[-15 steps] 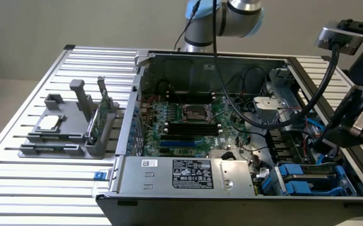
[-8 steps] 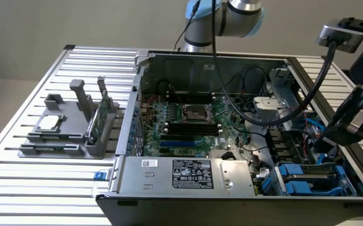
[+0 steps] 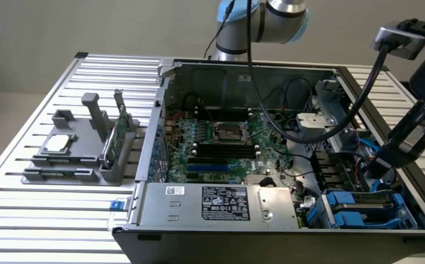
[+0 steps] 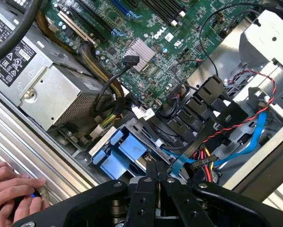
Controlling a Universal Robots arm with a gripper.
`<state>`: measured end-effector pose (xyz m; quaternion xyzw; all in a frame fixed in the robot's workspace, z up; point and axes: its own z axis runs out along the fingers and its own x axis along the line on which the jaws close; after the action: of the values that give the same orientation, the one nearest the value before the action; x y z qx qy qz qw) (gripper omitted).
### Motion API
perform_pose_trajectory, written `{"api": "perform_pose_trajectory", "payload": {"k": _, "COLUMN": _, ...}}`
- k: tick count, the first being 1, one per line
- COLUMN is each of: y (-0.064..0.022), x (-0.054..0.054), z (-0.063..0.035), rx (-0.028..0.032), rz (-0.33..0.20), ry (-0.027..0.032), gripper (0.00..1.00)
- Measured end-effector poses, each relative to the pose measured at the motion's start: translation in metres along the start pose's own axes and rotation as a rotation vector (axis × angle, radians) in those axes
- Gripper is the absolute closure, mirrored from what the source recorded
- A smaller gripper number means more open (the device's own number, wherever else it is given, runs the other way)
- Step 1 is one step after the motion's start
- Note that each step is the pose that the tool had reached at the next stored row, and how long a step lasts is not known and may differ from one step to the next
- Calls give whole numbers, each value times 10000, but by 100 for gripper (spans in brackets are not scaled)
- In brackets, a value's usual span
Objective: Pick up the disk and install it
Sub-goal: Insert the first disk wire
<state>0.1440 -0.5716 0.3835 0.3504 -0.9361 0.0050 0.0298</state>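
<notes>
The claw [image 4: 161, 177] is clenched, its two black fingers pressed together with nothing between them. It hangs inside the open computer case [image 3: 271, 234], just above the drive bay in the corner at the exterior view's right. Under it lies the disk [image 4: 124, 151], known by its bright blue carrier. The disk rests in that bay near the power supply [image 4: 51, 94], apart from the claw. So I judge the task to be nearly finished: the disk is in its place and not held. If it is pushed fully home, I cannot tell. Further out, a person's hand [image 4: 11, 194] holds a small black thing outside the case. On the tabletop [image 3: 51, 220] a grey holder [image 3: 73, 165] carries a chip [image 3: 58, 143] and a green card [image 3: 113, 137].
</notes>
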Motion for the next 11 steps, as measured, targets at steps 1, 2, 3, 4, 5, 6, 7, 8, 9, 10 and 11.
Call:
{"api": "perform_pose_trajectory", "payload": {"k": 1, "y": 0, "x": 0, "z": 0, "rx": -21, "rz": 99, "ry": -25, "gripper": 89}}
{"api": "perform_pose_trajectory", "payload": {"k": 2, "y": 0, "x": 0, "z": 0, "rx": -42, "rz": 197, "ry": -48, "gripper": 89}}
{"api": "perform_pose_trajectory", "payload": {"k": 3, "y": 0, "x": 0, "z": 0, "rx": -63, "rz": 295, "ry": -73, "gripper": 89}}
{"api": "perform_pose_trajectory", "payload": {"k": 4, "y": 0, "x": 0, "z": 0, "rx": -86, "rz": 398, "ry": -100, "gripper": 89}}
{"api": "perform_pose_trajectory", "payload": {"k": 5, "y": 0, "x": 0, "z": 0, "rx": -106, "rz": 491, "ry": -125, "gripper": 89}}
{"api": "perform_pose_trajectory", "payload": {"k": 6, "y": 0, "x": 0, "z": 0, "rx": -123, "rz": 581, "ry": -151, "gripper": 89}}
{"api": "perform_pose_trajectory", "payload": {"k": 7, "y": 0, "x": 0, "z": -1, "rx": -138, "rz": 672, "ry": -177, "gripper": 89}}
{"api": "perform_pose_trajectory", "payload": {"k": 8, "y": 0, "x": 0, "z": 0, "rx": -155, "rz": 763, "ry": -204, "gripper": 89}}
{"api": "perform_pose_trajectory", "payload": {"k": 9, "y": 0, "x": 0, "z": -1, "rx": -167, "rz": 852, "ry": -229, "gripper": 89}}
{"api": "perform_pose_trajectory", "payload": {"k": 10, "y": 0, "x": 0, "z": 0, "rx": -176, "rz": 945, "ry": -254, "gripper": 89}}
{"api": "perform_pose_trajectory", "payload": {"k": 11, "y": 0, "x": 1, "z": -1, "rx": -179, "rz": 1037, "ry": -280, "gripper": 89}}
